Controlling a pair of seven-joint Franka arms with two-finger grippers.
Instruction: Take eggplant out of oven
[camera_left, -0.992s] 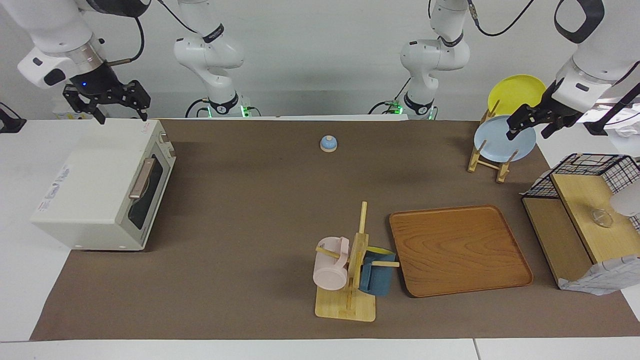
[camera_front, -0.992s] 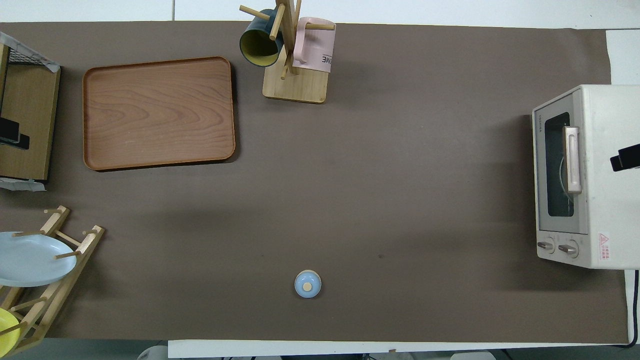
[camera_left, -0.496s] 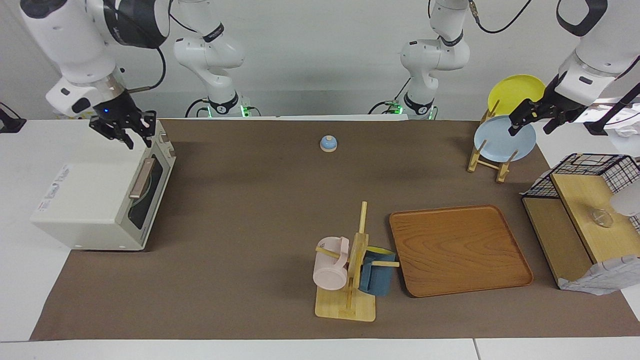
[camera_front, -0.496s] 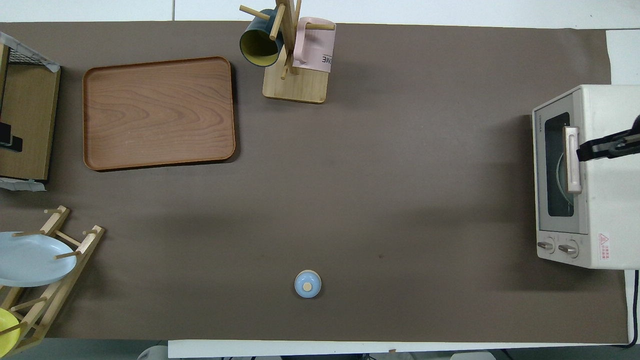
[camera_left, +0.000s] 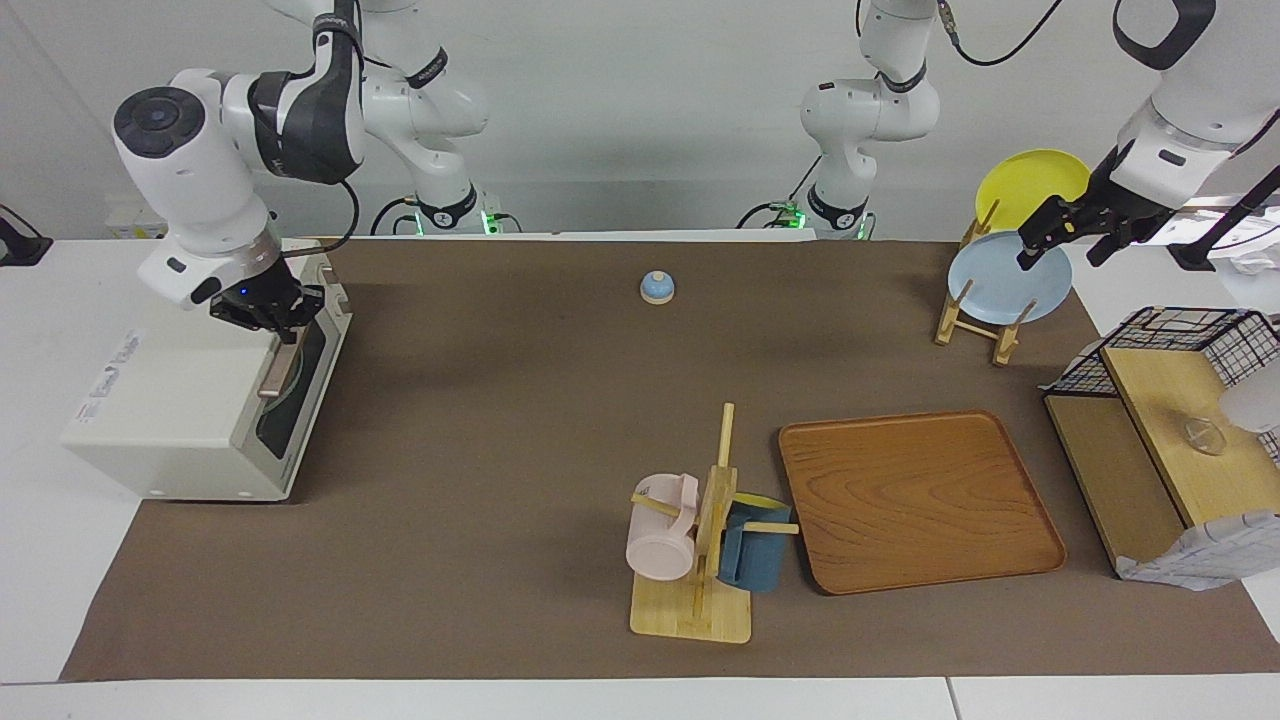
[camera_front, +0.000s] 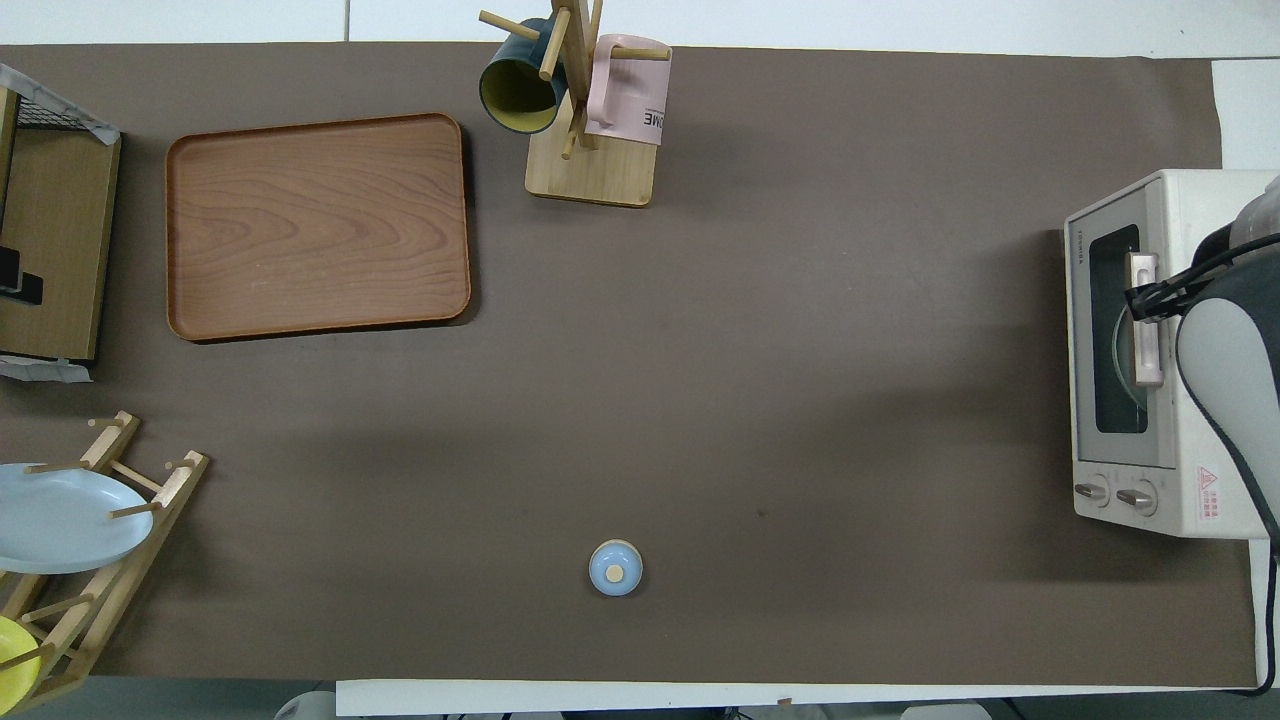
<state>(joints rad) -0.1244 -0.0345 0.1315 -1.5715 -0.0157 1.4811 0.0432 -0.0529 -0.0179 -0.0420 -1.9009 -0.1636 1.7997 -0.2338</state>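
Observation:
The cream-white oven (camera_left: 170, 400) stands at the right arm's end of the table, its dark glass door closed. It also shows in the overhead view (camera_front: 1215, 440). The eggplant is hidden; only a pale curved rim shows through the glass. My right gripper (camera_left: 272, 318) is down near the middle of the oven's bar handle (camera_left: 283, 365), at the top front edge. In the overhead view it (camera_front: 1142, 297) lies over the handle (camera_front: 1146, 345). My left gripper (camera_left: 1062, 248) is open and empty, up over the plate rack, waiting.
A small blue dome-shaped bell (camera_left: 657, 287) sits near the robots. A mug tree (camera_left: 712, 520) with a pink and a dark blue mug stands beside a wooden tray (camera_left: 915, 500). A plate rack (camera_left: 975, 320) holds a blue and a yellow plate. A wire-basket shelf (camera_left: 1170, 440) stands at the left arm's end.
My right gripper came down from above the oven's top and moved toward the door, ending at the handle. My left gripper hardly moved.

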